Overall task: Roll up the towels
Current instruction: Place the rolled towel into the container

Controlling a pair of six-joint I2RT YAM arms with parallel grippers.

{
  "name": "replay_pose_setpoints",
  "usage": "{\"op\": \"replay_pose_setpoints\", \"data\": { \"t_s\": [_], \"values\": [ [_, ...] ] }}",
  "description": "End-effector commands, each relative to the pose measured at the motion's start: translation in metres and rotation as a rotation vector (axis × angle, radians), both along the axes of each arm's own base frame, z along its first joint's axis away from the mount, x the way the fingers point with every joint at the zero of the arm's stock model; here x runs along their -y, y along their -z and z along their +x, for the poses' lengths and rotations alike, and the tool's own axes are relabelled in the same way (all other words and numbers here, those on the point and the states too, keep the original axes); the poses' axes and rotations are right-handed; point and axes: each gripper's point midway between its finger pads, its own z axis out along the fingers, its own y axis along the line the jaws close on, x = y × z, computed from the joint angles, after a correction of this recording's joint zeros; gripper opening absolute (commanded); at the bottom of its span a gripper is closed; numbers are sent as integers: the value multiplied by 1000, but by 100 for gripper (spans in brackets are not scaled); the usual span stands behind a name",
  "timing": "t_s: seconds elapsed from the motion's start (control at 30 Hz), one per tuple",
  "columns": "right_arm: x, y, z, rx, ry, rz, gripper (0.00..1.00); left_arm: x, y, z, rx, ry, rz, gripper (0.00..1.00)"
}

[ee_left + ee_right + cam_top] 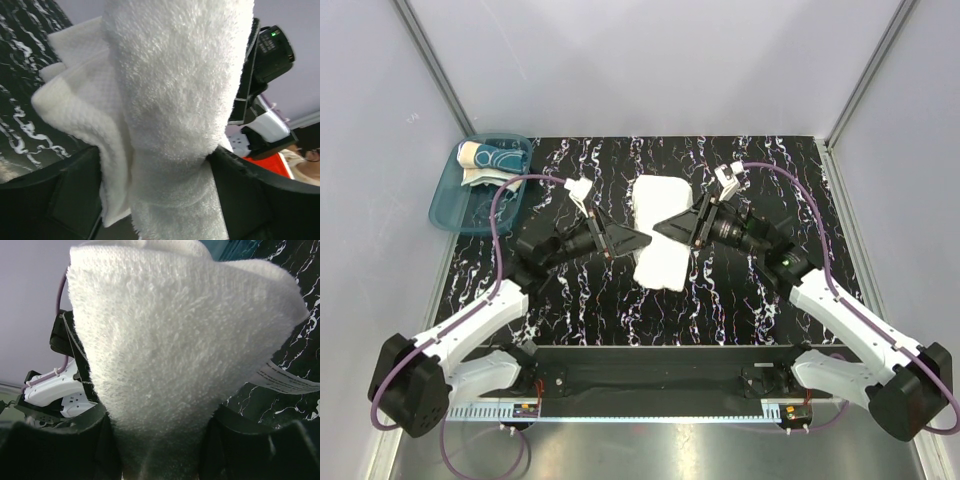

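Observation:
The white towel (660,230) hangs folded above the middle of the black marbled table, between my two grippers. My left gripper (638,238) reaches in from the left. In its wrist view the white towel (175,90) fills the gap, and the jaws of the left gripper (160,185) press on both sides of it. My right gripper (665,227) comes from the right, and the right gripper (157,440) is shut on the towel's (175,340) other end. The smaller patterned towel (490,160) lies rolled in the tub.
A translucent teal tub (445,205) stands at the table's far left corner. A white care label (285,380) sticks out from the white towel. Grey walls close in the table on three sides. The arm bases sit at the near edge.

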Motion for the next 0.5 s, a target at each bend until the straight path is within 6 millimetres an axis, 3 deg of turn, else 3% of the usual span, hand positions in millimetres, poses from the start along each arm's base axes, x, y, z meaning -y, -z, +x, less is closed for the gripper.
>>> {"op": "replay_pose_setpoints", "data": {
  "t_s": [0.0, 0.07, 0.1, 0.17, 0.2, 0.33, 0.47],
  "values": [
    [-5, -35, -11, 115, -24, 83, 45, 6, -40, -25, 98, 127, -143, 79],
    [-5, -37, -11, 117, -24, 91, 46, 7, -39, -25, 97, 128, -134, 68],
    [-5, -38, -11, 118, -27, 91, 46, 7, -39, -25, 99, 126, -130, 56],
    [-5, -36, -11, 114, -27, 86, 46, 7, -38, -23, 102, 118, -114, 42],
    [-5, -36, -11, 114, -29, 88, 46, 7, -36, -22, 101, 115, -108, 28],
    [-5, -31, -11, 99, -27, 85, 48, 7, -30, -20, 91, 105, -79, 0],
    [0, -30, -9, 91, 4, 48, 81, 4, -26, -16, 91, 62, -56, 0]
  ]
}}
